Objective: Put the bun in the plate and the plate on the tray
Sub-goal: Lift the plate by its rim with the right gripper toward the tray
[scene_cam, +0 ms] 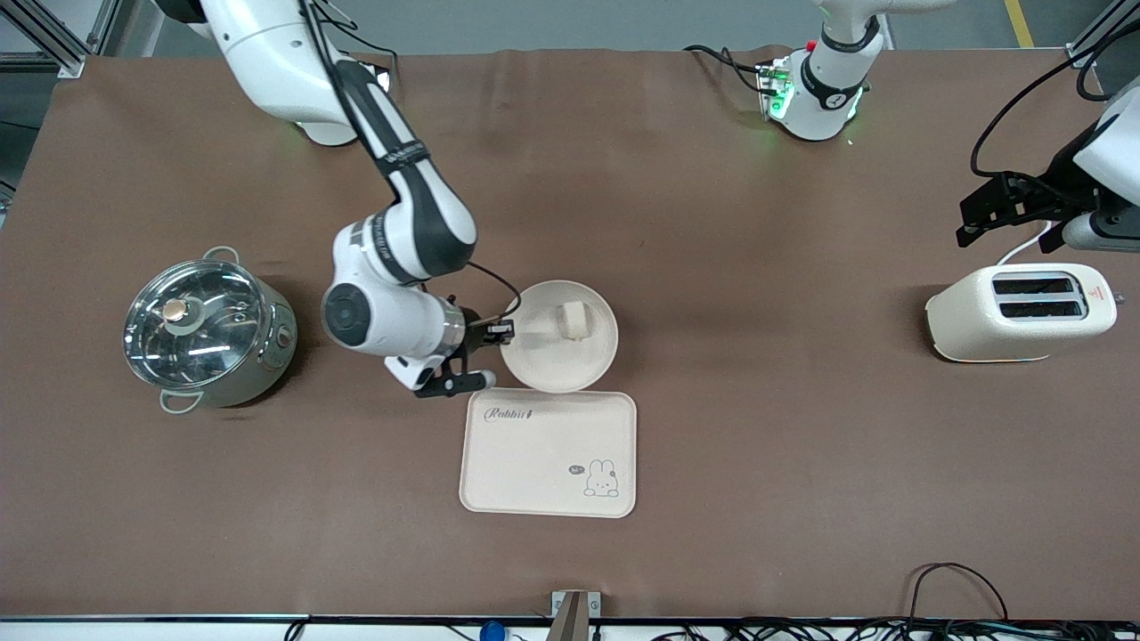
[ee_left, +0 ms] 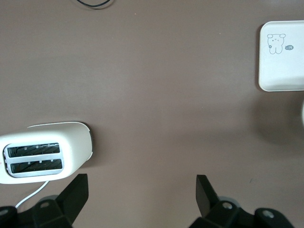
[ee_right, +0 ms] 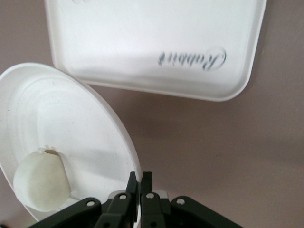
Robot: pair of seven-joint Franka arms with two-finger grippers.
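The round cream plate is held up over mid-table, just farther from the front camera than the tray. The small cream bun lies in the plate. My right gripper is shut on the plate's rim at the edge toward the right arm's end of the table. In the right wrist view the two fingers pinch the rim, with the bun in the plate and the "Rabbit" tray beside it. My left gripper is open and empty, over bare table beside the toaster.
A cream toaster stands at the left arm's end of the table. A steel pot with a glass lid stands at the right arm's end, beside the right arm. The brown tablecloth is bare between plate and toaster.
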